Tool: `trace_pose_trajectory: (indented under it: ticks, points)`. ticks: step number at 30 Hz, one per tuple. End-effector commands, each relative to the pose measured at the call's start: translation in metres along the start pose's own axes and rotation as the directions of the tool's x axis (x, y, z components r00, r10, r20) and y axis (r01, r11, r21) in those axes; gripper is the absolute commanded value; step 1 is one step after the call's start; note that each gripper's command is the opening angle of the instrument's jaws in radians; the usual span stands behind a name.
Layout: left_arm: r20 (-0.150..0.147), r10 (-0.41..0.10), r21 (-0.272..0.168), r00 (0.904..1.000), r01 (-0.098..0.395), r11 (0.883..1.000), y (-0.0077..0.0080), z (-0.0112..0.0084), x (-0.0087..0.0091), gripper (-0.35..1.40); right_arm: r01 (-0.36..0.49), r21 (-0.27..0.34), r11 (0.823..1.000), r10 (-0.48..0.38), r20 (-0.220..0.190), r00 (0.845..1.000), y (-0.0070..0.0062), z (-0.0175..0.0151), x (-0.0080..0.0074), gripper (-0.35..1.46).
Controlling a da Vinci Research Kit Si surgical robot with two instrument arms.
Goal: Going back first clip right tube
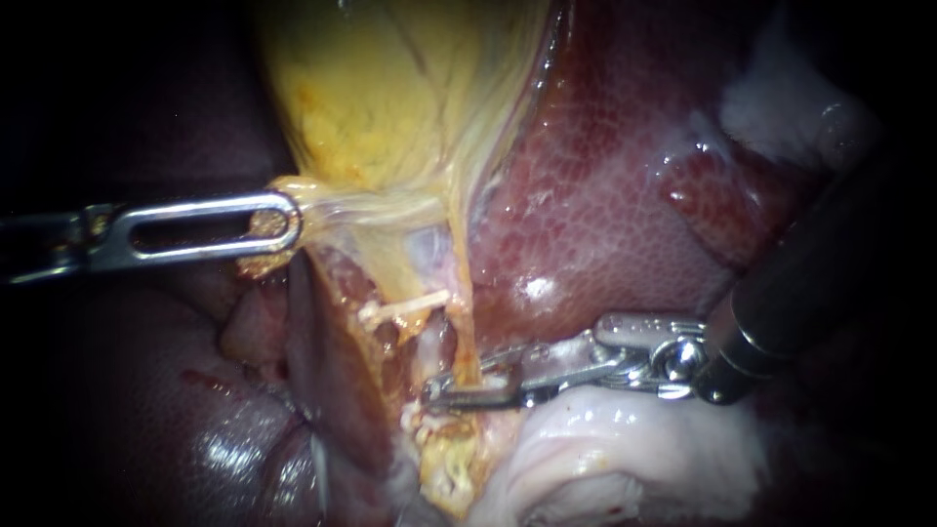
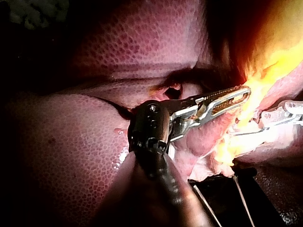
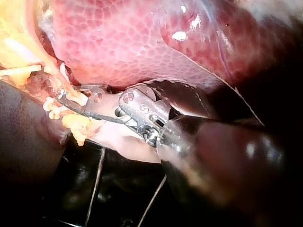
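Straddling a tube (image 1: 465, 337) is the right instrument (image 1: 459, 386) (jaws parted)

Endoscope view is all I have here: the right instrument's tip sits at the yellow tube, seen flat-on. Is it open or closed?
Observer: Open. The right wrist view shows the right instrument side-on, with a clear gap at its tip.
Operator: Is the left one holding anything?
Observer: Yes. The left wrist view shows the left instrument side-on, closed on the yellow tissue.
Operator: What lies under the organ?
Observer: A dark surface crossed by thin pale lines, visible in both wrist views.
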Motion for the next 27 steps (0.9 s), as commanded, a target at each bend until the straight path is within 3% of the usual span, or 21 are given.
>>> trace_pose_trajectory:
  ticks: [1,5,8,10,12,14,23,27]
  points:
    - [0.000,0.000,0.000,1.0000,0.000,1.000,0.0000,0.0000,0.0000,-0.35,0.000,0.000,1.000,0.000,0.000,1.000,0.0000,0.0000,0.0000,-0.35]
    - [0.000,0.000,0.000,1.0000,0.000,1.000,0.0000,0.0000,0.0000,-0.35,0.000,0.001,1.000,0.000,0.000,1.000,-0.0002,0.0000,0.0000,-0.31]
    - [0.000,0.000,0.000,1.0000,0.000,1.000,0.0000,0.0000,0.0000,-0.35,0.072,-0.013,0.997,-0.073,-0.038,0.997,-0.0002,0.0000,0.0005,0.39]
    - [0.000,0.000,0.000,1.0000,0.000,1.000,0.0000,0.0000,0.0001,-0.35,0.108,-0.038,0.993,-0.109,-0.050,0.993,-0.0002,-0.0003,0.0012,0.58]
    - [0.000,0.001,0.000,1.0000,-0.001,1.000,0.0000,-0.0001,0.0001,-0.35,0.107,-0.110,0.988,-0.116,-0.078,0.990,-0.0003,-0.0011,0.0022,0.60]
    - [0.000,0.001,0.000,1.0000,-0.001,1.000,0.0001,-0.0001,0.0001,-0.35,0.114,-0.139,0.984,-0.127,-0.087,0.988,-0.0004,-0.0023,0.0030,0.60]
    - [0.000,0.001,0.000,1.0000,-0.001,1.000,0.0001,-0.0001,0.0002,-0.35,0.110,-0.137,0.984,-0.123,-0.089,0.988,-0.0015,-0.0081,0.0031,0.60]
    - [0.000,0.001,0.000,1.0000,-0.001,1.000,0.0001,-0.0001,0.0002,-0.35,0.139,-0.127,0.982,-0.151,-0.086,0.985,-0.0031,-0.0109,0.0054,0.60]
